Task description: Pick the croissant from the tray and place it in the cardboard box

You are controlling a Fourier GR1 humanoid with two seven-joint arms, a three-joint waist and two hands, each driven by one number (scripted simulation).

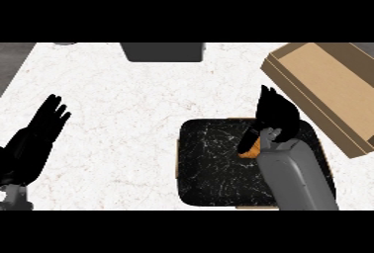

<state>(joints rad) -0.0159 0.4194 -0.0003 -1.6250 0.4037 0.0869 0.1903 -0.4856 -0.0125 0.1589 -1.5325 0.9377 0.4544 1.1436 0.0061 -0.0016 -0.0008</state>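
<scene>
Your right hand (279, 118) hangs over the croissant (250, 149) on the tray's (211, 163) right side, closed or not you cannot tell; judge it light, flaky, crushable, so cradle its thick middle.

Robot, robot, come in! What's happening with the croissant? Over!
Left hand resting open, left edge. Right hand over tray, at croissant, grip unclear. Nothing between tray and cardboard box.
</scene>
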